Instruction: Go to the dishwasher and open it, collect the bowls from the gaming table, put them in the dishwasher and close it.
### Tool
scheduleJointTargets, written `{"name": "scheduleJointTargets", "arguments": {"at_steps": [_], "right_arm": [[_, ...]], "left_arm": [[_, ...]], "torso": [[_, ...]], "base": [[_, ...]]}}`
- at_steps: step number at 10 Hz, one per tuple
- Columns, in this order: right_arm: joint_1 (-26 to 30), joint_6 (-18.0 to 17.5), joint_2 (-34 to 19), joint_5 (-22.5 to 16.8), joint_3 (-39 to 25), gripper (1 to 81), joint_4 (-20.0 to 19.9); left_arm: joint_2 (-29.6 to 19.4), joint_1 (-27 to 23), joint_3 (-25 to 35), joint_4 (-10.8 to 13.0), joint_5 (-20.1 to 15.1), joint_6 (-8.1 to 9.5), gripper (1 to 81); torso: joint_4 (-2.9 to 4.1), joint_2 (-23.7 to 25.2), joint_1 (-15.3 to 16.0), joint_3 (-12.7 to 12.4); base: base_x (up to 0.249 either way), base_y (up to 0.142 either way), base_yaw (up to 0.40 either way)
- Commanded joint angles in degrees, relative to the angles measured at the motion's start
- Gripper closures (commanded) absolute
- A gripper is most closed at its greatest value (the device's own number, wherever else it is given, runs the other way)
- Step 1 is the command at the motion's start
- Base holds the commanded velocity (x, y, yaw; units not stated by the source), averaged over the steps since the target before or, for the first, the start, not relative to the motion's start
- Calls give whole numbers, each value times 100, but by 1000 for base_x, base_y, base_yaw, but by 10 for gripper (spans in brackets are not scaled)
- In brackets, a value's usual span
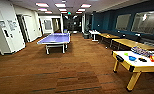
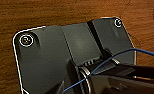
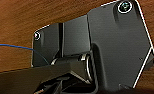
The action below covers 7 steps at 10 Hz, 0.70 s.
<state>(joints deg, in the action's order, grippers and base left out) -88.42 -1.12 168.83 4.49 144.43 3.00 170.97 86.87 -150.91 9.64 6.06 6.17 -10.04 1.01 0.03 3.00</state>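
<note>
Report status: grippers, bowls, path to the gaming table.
Grippers: fingers unseen. Green bowl and blue bowl on gaming table, right ahead. Carpet between; ping-pong table far left.

You are in a big room. The gaming table stands close on your right, and two bowls sit side by side on its tabletop. A ping-pong table stands farther ahead on your left. More tables line the right wall behind the gaming table.

Brown carpet, blue ping-pong table, teal wall.
</note>
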Motion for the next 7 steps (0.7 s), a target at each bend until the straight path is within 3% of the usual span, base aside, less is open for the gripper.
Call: {"name": "scheduleJointTargets", "arguments": {"at_steps": [1, 7], "right_arm": [[267, 7, 4, -290, -39, 10, 17], [241, 6, 31, -290, -39, 10, 34]], "left_arm": [[-36, -262, 8, 55, -254, -19, 10], [-1, -262, 8, 64, -246, -28, 10]], "torso": [[0, 0, 0, 0], [0, 0, 2, 0]], "base": [[224, 0, 0], [224, 0, 0]]}}
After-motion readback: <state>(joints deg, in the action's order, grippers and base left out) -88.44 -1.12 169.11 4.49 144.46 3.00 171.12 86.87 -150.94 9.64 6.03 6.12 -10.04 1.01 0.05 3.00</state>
